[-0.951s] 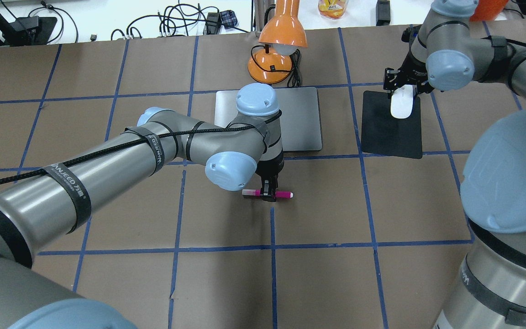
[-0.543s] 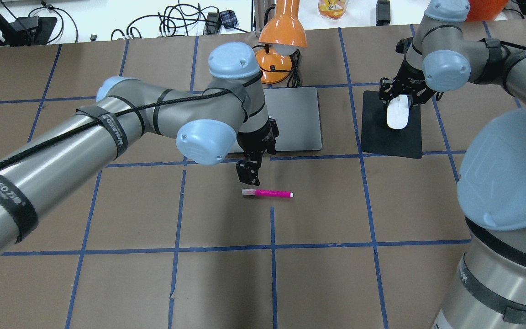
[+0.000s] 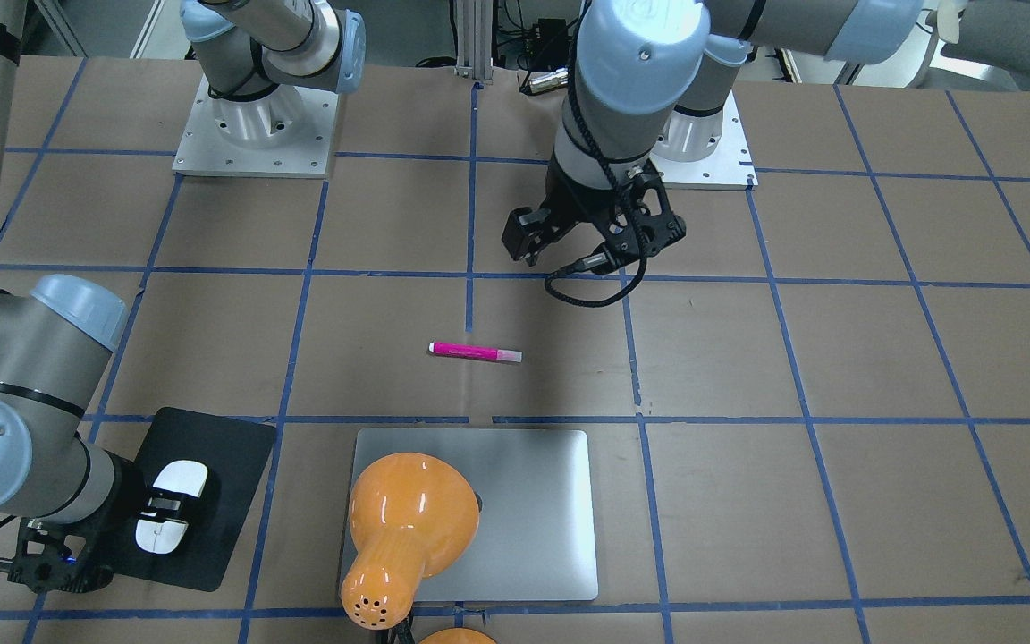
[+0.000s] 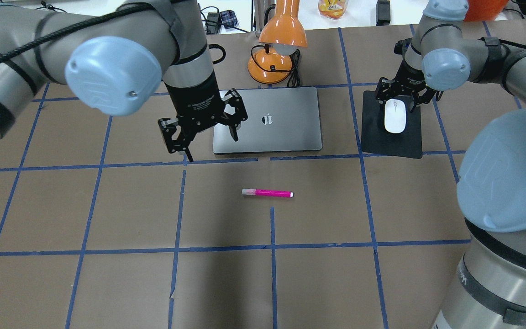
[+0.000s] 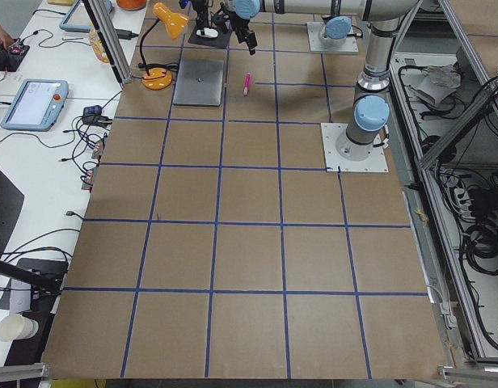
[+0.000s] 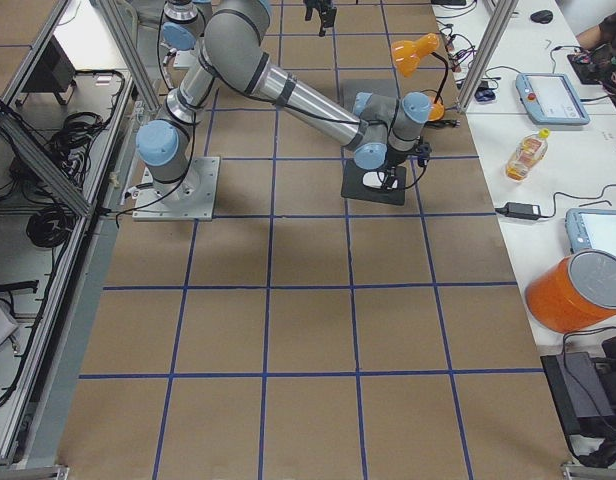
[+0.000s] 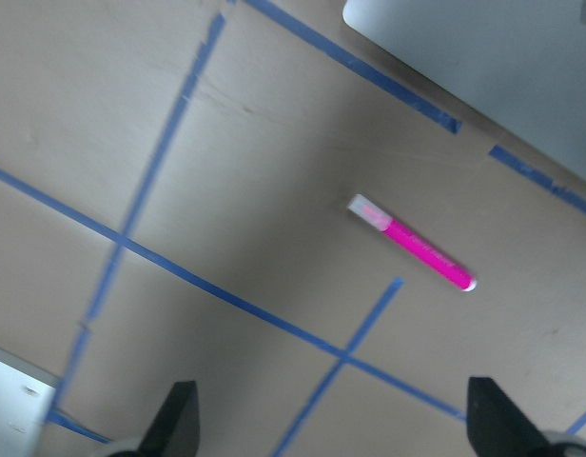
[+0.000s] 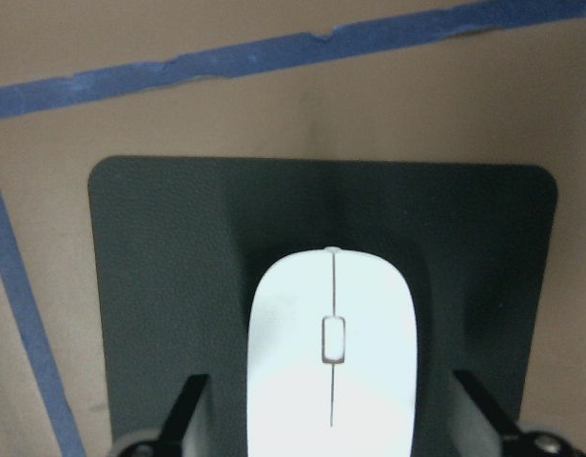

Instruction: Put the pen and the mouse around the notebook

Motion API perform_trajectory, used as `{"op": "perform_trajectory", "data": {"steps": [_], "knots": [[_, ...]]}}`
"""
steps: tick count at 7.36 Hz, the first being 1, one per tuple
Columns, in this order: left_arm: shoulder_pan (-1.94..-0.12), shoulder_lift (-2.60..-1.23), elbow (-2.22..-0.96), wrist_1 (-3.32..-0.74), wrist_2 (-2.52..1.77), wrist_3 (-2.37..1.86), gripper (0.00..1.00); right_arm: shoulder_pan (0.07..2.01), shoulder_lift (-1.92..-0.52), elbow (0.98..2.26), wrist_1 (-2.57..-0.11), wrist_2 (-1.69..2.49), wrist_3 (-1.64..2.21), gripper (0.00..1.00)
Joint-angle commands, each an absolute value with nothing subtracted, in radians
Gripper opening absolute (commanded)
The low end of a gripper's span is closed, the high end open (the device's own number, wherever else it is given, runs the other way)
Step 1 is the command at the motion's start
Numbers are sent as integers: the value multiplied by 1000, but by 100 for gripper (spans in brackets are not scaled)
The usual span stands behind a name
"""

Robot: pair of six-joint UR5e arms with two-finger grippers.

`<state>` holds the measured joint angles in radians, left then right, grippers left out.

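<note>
We are watching the left gripper [image 4: 213, 147] hovering open beside the notebook [image 4: 286, 132], the right gripper [image 4: 399, 97] standing open astride the mouse [image 4: 395, 116] on the mat [image 4: 381, 139], the pen [image 4: 267, 193] lying on the table [image 4: 107, 283], robot-side of the notebook.

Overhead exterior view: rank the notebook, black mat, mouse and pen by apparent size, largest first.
1. notebook
2. black mat, clearly smaller
3. mouse
4. pen: longer than the mouse but far slimmer, so it covers less area

All lie flat on one table, so nearness hardly skews the order.
</note>
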<state>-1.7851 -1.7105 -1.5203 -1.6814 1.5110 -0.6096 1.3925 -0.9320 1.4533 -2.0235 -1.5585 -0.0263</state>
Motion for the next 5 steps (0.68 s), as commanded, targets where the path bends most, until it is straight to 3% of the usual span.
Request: {"op": "perform_trajectory", "data": {"steps": [1,3,5], "knots": [[-1703,-1623,-1534,-1718,1537,-256,100,1403,-1012,1446,-1996,-1560,-25,100],[-1681,-1583,-1586,-1692,1548,-146,100,1456,-1183,1450,-1797,-1563,-8,100],[-1658,-1549,-1678,-1483,1546,-111,100,1497,-1366,1469,-1604,-1563,69,100]]}}
